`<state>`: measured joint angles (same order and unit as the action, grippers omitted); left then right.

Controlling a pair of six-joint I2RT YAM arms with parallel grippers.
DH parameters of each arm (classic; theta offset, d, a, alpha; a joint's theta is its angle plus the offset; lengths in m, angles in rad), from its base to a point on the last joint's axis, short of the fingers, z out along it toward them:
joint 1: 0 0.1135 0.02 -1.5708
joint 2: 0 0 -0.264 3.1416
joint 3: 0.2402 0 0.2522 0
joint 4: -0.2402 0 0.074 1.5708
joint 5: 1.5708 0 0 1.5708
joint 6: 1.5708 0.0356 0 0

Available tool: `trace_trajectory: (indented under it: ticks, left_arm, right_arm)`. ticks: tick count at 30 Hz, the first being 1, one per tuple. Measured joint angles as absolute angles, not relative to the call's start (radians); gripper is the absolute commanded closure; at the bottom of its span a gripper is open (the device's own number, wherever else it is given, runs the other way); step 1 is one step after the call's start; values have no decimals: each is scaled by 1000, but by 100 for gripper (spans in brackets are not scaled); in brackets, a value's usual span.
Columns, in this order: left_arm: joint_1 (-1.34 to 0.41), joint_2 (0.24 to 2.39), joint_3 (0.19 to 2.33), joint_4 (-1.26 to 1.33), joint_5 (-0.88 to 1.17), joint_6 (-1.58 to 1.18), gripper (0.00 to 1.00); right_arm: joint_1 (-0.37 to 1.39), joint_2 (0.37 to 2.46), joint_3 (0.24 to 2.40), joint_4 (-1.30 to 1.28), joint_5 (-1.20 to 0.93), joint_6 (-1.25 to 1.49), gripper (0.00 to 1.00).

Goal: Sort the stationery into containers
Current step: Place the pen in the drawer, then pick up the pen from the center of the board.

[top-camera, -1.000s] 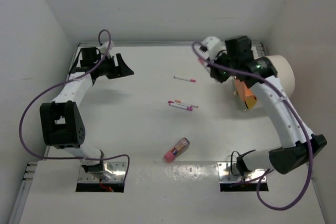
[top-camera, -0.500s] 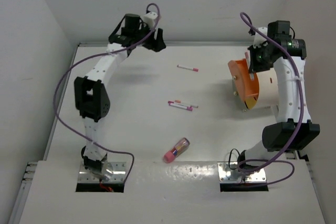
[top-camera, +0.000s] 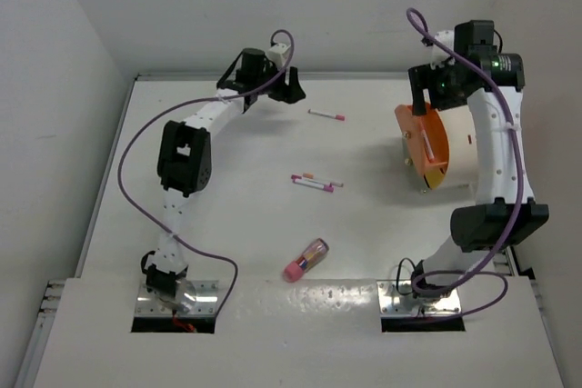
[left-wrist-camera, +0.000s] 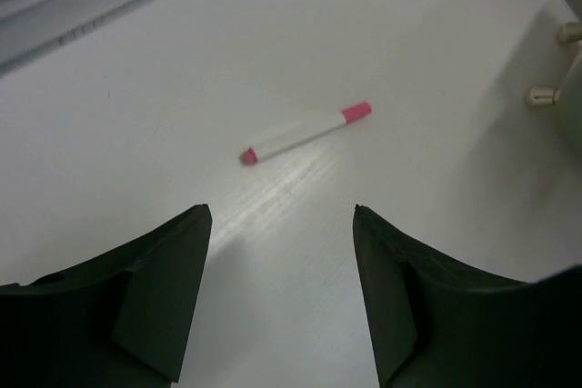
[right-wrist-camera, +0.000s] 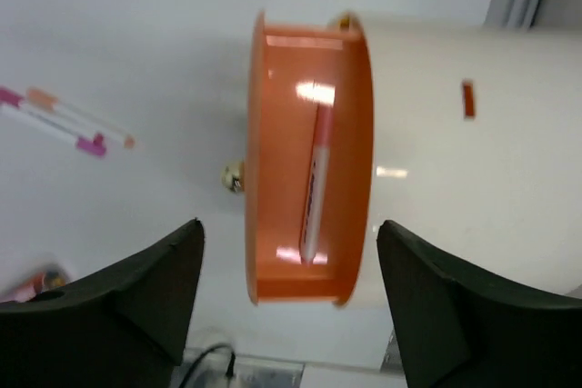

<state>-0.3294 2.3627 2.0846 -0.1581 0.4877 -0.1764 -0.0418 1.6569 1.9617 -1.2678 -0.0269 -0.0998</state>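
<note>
The container is a cream-white drum (top-camera: pixel 477 143) lying on its side, with an orange open compartment (top-camera: pixel 420 147) at its left end. One white pen with pink marks (right-wrist-camera: pixel 316 184) lies inside that orange compartment (right-wrist-camera: pixel 273 134). My right gripper (top-camera: pixel 426 90) hangs above it, open and empty (right-wrist-camera: pixel 289 224). Another white pen with pink ends (top-camera: pixel 326 115) lies at the back centre, just ahead of my open left gripper (top-camera: pixel 289 90). In the left wrist view this pen (left-wrist-camera: pixel 305 132) sits beyond the spread fingers (left-wrist-camera: pixel 282 211). Two thin pens (top-camera: pixel 316 182) lie mid-table. A pink-ended tube (top-camera: pixel 306 260) lies nearer the front.
White walls close the table at the back and on both sides. Small knobs (left-wrist-camera: pixel 546 94) on the container's end show at the right edge of the left wrist view. The two mid-table pens (right-wrist-camera: pixel 64 120) appear left of the container in the right wrist view.
My right gripper has opened, and the pen it carried now lies in the orange compartment. The left arm has swung right along the back wall towards the single pen.
</note>
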Motion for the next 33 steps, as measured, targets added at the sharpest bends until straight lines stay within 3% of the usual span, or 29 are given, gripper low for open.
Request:
trace_trajectory:
  ticks: [4,8,11,14,23,33]
  left_arm:
    - [-274,2230,1806,-28,530,-253,31]
    - [-178,2067,1591,37,556,-302,31]
    - [-110,1954,1533,38,569,-305,31]
    - [-60,1849,1508,30,596,-297,31]
    - [-14,1640,1285,24,670,-279,31]
    - [-10,1653,1252,-14,706,-290,31]
  right_arm:
    - [94,1618,2000,-1128,-15,-105,36]
    - [293,1760,2189,-1027,-23,-105,38]
    - [356,1913,2265,-920,-36,-102,39]
    - [369,2036,2206,-849,-46,-102,39]
    - [358,2276,2067,-744,-56,-109,15]
    - [326,2378,2108,-600,-113,-133,9]
